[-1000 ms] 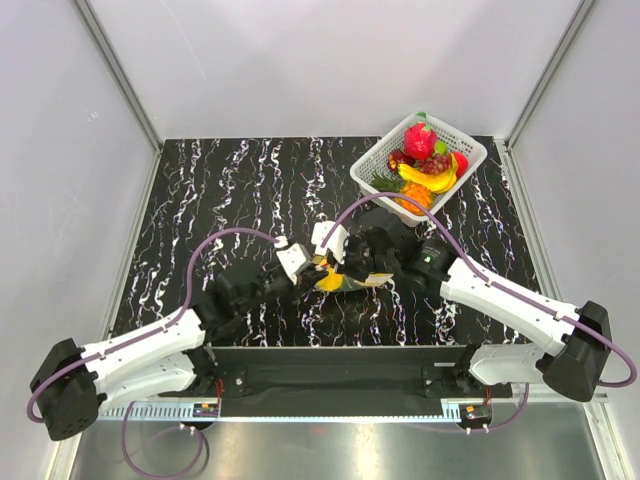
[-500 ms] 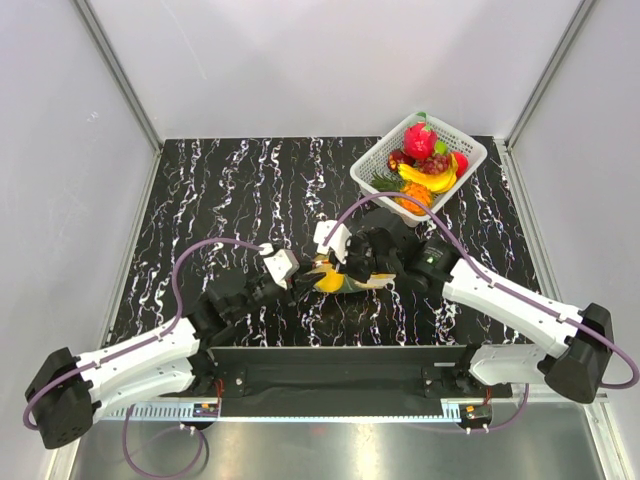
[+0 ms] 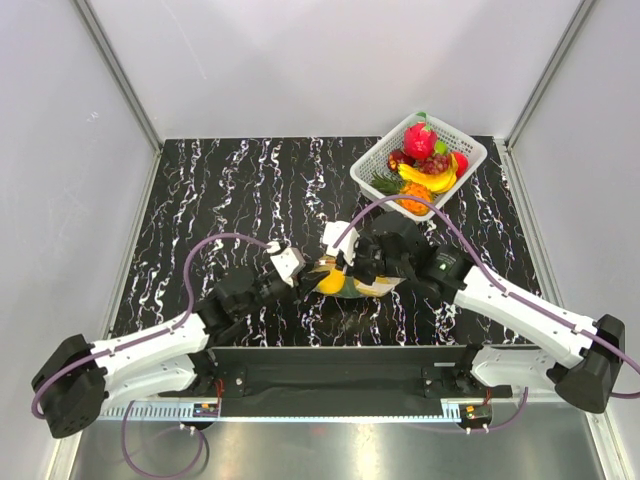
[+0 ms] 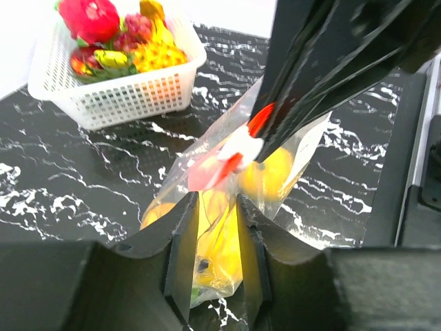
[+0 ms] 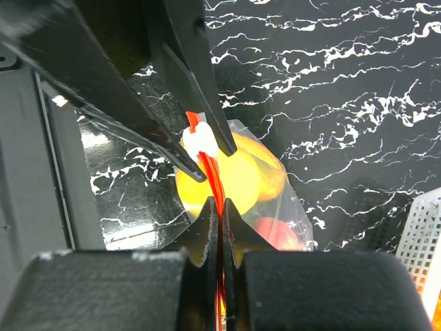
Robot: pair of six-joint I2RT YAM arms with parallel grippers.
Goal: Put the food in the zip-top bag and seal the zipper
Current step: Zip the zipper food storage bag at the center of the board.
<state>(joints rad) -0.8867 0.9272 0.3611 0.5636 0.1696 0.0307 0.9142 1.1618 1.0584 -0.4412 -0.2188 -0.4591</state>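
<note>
One zip-top bag [image 4: 303, 148] is between both: right end effector [image 5: 219, 210] clamps the zipper [image 5: 215, 176], left end effector [image 4: 215, 203] stands parted astride the zipper's free end.

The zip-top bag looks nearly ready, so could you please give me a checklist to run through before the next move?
1. Food in the zip-top bag: ok, yellow food shows inside it.
2. Right fingers on the zipper: ok, they are shut on the red strip.
3. Left fingers gripping: not ok, they stand apart with the zipper's free end between them.
4. Zipper sealed along its whole length: cannot tell, since the fingers hide part of it.
5. White basket out of the way: ok, it stands apart from the bag.
</note>
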